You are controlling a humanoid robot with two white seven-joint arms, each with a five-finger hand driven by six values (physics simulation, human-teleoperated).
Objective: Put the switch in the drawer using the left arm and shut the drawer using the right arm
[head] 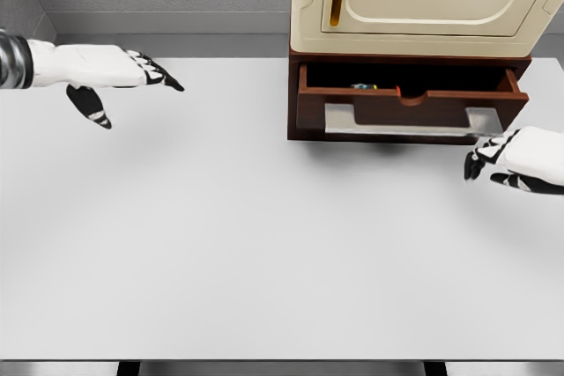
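Inside the open dark-brown wooden drawer (pixel 405 107), a small colourful switch (pixel 364 87) lies near the front. Left robot hand (pixel 132 72) hovers released; right robot hand (pixel 498 160), loosely curled and holding nothing, could glance off the front panel and jam it.

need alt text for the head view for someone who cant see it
A brown drawer stands pulled open under a cream cabinet at the back of a white table, with a small object just visible inside. The left hand hovers open at upper left; the right hand sits near the drawer's right front corner.
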